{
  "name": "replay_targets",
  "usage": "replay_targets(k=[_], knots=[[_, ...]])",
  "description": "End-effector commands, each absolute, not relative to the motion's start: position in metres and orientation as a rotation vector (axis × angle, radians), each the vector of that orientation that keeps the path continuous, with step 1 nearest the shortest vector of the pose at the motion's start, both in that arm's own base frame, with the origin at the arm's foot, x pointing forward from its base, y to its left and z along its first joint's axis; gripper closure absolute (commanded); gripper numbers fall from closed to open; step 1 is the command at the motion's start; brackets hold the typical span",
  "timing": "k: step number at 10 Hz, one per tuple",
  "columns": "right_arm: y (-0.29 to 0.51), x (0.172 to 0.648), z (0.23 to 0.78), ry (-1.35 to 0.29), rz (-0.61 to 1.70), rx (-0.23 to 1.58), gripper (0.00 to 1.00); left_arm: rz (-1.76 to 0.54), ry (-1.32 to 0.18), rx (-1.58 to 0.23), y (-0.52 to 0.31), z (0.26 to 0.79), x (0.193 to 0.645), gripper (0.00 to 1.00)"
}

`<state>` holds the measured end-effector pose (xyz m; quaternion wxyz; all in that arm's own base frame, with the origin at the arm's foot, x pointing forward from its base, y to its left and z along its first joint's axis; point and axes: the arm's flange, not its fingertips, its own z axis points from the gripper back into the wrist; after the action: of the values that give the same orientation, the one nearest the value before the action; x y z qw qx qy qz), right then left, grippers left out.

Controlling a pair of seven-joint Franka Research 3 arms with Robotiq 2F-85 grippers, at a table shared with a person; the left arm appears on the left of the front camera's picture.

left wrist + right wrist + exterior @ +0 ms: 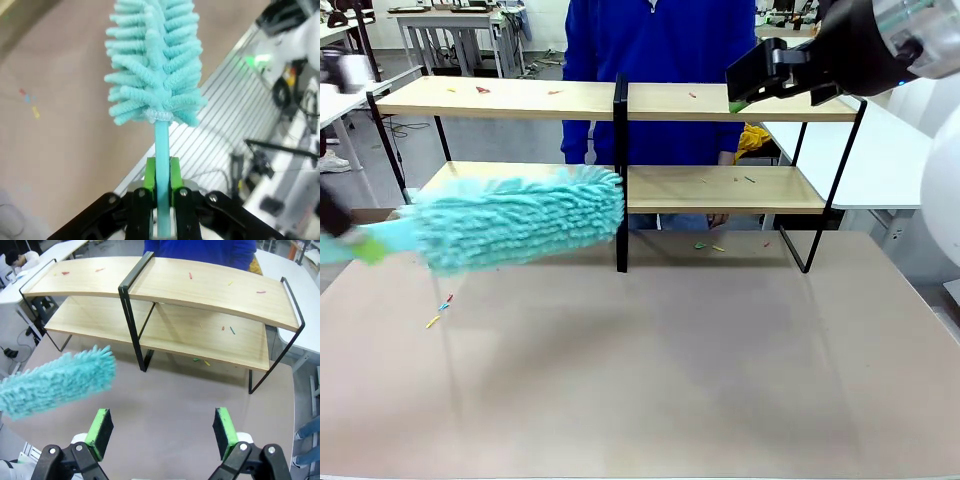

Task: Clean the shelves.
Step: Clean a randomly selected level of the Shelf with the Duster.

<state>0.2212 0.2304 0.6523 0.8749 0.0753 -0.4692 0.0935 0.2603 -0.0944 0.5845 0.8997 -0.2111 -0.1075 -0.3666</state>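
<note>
The shelves point(720, 190) stand at the far side of the table: two light-wood boards in a black frame with a central post point(621, 180). Small coloured bits lie on both boards. A fluffy turquoise duster point(520, 220) hangs level in front of the lower left board, with its tip by the post. My left gripper point(161, 167) is shut on the duster's thin handle point(161, 145); in the front view it point(365, 247) is blurred at the left edge. My right gripper point(162, 432) is open and empty, high above the table facing the shelves point(200, 287). In the front view it point(745, 95) is by the top right board.
A person in a blue top point(660, 60) stands right behind the shelves. Coloured bits point(440, 310) lie on the beige tabletop point(650, 380) at the left, and more point(708, 246) under the shelves' right half. A white table point(890, 160) stands to the right.
</note>
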Motion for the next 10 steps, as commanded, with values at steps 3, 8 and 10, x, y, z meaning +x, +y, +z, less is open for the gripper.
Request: replay_targets(k=[3,8,10], knots=[[0.229,0.222,0.653,-0.980,0.192,0.158,0.00,-0.671,-0.286,-0.382,-0.201,0.555,0.274,1.00],[0.229,0.222,0.653,-0.980,0.192,0.158,0.00,-0.633,-0.360,-0.388,-0.250,0.547,0.273,1.00],[0.229,0.222,0.653,-0.980,0.192,0.158,0.00,-0.633,-0.360,-0.388,-0.250,0.547,0.273,1.00]])
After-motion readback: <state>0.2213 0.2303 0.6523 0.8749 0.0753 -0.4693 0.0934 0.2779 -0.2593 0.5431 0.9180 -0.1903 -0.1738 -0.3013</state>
